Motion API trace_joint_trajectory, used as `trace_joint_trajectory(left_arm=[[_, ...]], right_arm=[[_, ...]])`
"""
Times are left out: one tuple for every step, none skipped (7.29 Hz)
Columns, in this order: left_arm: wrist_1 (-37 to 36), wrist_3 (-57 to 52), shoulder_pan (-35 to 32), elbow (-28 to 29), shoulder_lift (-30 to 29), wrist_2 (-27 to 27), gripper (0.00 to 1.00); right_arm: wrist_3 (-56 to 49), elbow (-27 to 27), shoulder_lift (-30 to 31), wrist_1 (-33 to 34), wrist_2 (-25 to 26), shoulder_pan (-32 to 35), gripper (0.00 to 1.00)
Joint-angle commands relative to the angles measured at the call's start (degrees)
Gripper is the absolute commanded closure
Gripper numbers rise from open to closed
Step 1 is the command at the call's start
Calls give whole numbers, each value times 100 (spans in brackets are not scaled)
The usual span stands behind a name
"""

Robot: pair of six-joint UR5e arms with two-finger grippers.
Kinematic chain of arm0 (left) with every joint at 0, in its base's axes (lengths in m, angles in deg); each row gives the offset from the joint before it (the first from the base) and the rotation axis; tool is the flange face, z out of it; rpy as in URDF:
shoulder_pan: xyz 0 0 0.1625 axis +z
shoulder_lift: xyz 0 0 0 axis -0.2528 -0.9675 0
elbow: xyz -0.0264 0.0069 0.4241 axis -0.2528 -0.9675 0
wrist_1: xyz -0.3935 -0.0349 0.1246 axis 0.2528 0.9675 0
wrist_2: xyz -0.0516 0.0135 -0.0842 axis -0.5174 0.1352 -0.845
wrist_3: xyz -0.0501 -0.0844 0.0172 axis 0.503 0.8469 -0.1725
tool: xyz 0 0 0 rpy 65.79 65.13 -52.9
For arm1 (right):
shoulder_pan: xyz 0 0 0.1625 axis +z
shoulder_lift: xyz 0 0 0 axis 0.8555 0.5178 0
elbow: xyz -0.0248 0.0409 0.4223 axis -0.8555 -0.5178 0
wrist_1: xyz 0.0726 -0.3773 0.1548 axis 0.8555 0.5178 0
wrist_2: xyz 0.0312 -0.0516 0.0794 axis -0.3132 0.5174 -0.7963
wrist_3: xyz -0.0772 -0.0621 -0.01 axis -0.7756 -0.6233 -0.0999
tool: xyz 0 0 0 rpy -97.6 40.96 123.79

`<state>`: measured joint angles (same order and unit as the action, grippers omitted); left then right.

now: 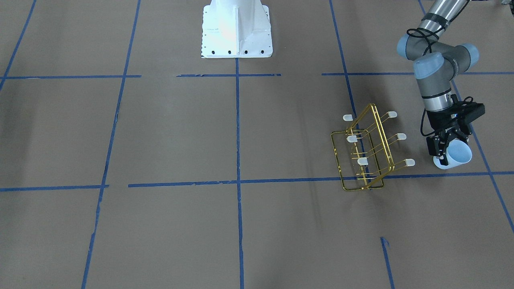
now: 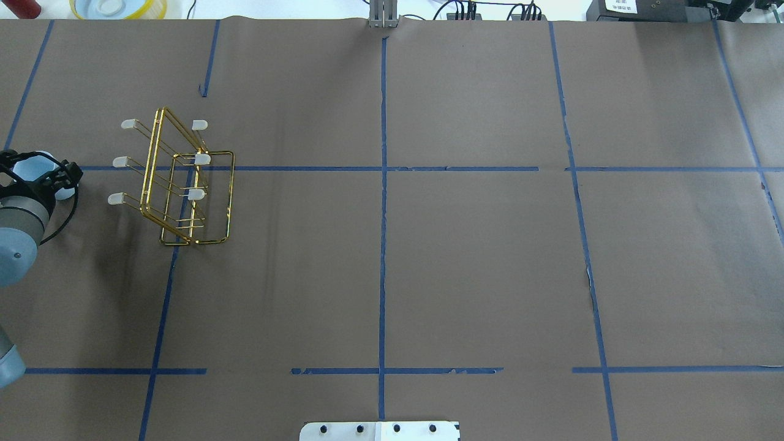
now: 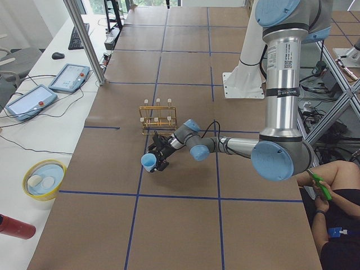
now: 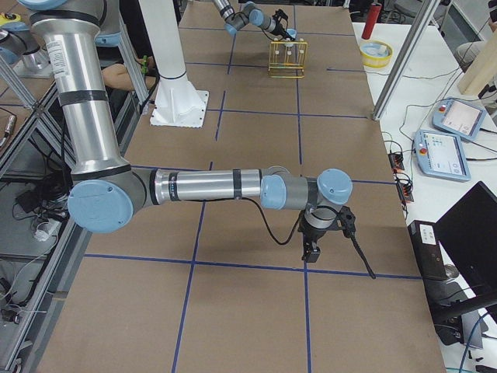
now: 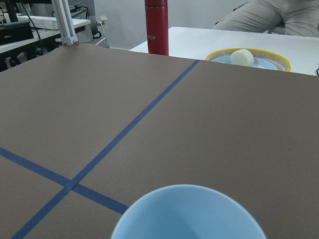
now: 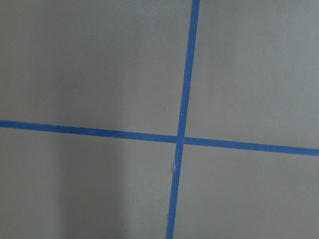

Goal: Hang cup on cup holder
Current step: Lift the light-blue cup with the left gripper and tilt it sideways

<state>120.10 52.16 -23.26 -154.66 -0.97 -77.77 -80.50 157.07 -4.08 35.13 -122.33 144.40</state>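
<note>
The cup (image 1: pixel 461 154) is pale blue and stands upright in my left gripper (image 1: pixel 450 147), which is open around it just above the table. Its open mouth faces up. The cup holder is a gold wire rack with white-capped prongs, standing upright a short way beside the cup. The overhead view shows the rack (image 2: pixel 177 184) at the left, with the cup (image 2: pixel 29 164) and gripper (image 2: pixel 40 173) at the far left edge. The cup's rim (image 5: pixel 189 214) fills the bottom of the left wrist view. My right gripper (image 4: pixel 311 247) hangs over bare table far from both; I cannot tell its state.
A yellow-rimmed bowl (image 5: pixel 249 59) and a red bottle (image 5: pixel 157 27) stand on the white bench past the table's edge. The robot's white base (image 1: pixel 237 30) stands mid-table. The table is brown paper crossed by blue tape lines (image 6: pixel 182 139).
</note>
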Motion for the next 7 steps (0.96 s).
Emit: trace_joint_trajectory(left_arm=[[-31,133,72,-6,-7,25,0],[-31,168,90,-23,-7,138,0],[-39,195,125,-15,2,174,0],[-39,290,186,11,2,192,0],[-57,335,213,64,-7,366,0],[-57,405,231,178,-7,481,0],[-57,484,274,309,-41,647,0]], right_arm=[[0,0,0,4,0,1,0],[0,0,0,4,0,1,0],[0,0,0,4,0,-7,0],[0,0,0,4,0,1,0],[0,0,0,-5,0,1,0],[0,0,0,4,0,1,0],[0,0,0,-5,0,-7,0]])
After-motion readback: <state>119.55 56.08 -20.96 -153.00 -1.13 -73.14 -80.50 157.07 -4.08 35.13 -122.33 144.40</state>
